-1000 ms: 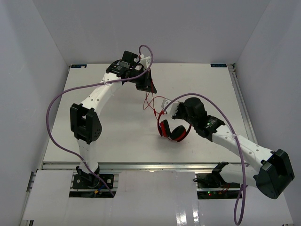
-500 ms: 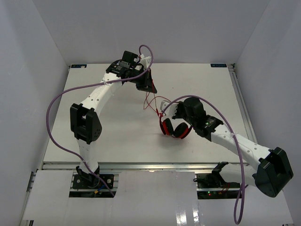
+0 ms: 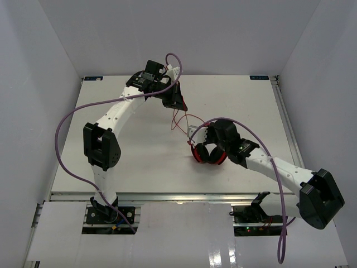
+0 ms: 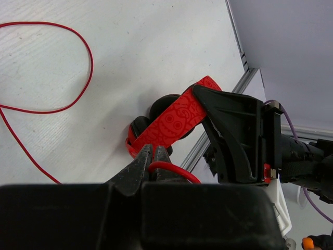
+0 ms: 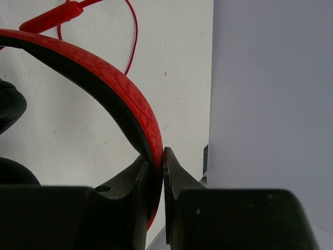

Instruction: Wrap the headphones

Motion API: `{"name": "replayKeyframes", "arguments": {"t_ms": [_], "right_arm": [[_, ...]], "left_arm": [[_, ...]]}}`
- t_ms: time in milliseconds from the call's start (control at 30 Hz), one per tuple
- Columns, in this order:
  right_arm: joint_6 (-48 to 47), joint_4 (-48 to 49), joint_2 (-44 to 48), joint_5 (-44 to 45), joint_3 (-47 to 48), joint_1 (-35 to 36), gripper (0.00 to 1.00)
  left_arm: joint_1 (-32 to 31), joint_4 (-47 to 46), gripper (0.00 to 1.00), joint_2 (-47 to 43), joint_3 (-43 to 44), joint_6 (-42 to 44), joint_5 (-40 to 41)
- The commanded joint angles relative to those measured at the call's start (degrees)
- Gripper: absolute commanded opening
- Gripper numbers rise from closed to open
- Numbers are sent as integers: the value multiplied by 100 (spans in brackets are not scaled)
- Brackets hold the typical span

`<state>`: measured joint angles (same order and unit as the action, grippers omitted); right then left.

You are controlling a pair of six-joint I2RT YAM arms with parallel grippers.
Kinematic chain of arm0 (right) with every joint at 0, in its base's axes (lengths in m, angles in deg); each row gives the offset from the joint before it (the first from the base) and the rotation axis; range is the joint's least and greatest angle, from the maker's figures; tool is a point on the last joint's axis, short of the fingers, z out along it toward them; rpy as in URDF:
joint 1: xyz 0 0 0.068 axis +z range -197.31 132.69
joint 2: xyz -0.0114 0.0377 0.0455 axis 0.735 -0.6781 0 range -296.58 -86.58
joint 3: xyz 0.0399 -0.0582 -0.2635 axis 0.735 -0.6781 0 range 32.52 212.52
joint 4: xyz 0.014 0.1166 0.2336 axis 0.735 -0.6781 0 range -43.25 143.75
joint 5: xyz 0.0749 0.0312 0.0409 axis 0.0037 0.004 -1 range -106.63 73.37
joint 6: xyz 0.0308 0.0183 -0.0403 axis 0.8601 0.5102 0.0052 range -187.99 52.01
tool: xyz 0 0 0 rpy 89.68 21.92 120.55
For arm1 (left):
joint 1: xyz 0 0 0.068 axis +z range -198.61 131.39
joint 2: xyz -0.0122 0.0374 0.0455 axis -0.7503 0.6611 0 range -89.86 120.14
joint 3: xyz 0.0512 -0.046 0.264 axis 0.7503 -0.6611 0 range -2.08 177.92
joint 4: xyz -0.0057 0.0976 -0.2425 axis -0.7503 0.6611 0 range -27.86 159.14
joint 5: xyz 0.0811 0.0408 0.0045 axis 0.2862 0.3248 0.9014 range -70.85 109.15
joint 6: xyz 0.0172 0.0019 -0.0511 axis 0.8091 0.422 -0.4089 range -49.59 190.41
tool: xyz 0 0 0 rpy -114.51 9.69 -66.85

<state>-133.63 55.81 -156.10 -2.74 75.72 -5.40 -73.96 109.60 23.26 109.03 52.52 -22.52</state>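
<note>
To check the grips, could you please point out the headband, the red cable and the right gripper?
headband (image 5: 106, 83): right wrist view, patterned red outer band.
red cable (image 4: 91, 62): left wrist view, loose loop's right bend.
right gripper (image 5: 155, 156): right wrist view, between fingertips pinching the headband.

We read no text, brand, number or sign in any view. Headband (image 4: 174, 121) of headphones (image 3: 207, 154) carries raised swirl pattern; we make out no letters in it from either wrist view. Small blue mark (image 3: 92, 78) at far-left corner of table (image 3: 139, 162), second blue mark (image 3: 259, 77) at far-right corner; both too small for us to read.
</note>
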Motion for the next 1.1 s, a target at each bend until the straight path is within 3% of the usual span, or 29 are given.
{"name": "replayKeyframes", "arguments": {"t_ms": [0,300,533,700,867,1067], "right_arm": [[-195,873,-109,447,34,28,8],[1437,1208,-236,473,351,-547,8],[3360,1166,-401,732,628,-1162,8],[4516,874,-422,316,877,-1699,8],[5694,584,-497,-282,1210,-2175,8],[7768,3,-884,284,1875,-2277,8]], "left_arm": [[-23,-174,0,-553,58,-62,-267],[-23,-285,0,-1053,-204,-207,-333],[-23,-896,0,-1244,-39,-916,-746],[-30,-1342,0,-1370,-50,-1372,-934],[-130,-1928,0,-1600,-624,-1770,-1058],[-639,-2672,0,-1598,-1162,-2357,-908]]}}
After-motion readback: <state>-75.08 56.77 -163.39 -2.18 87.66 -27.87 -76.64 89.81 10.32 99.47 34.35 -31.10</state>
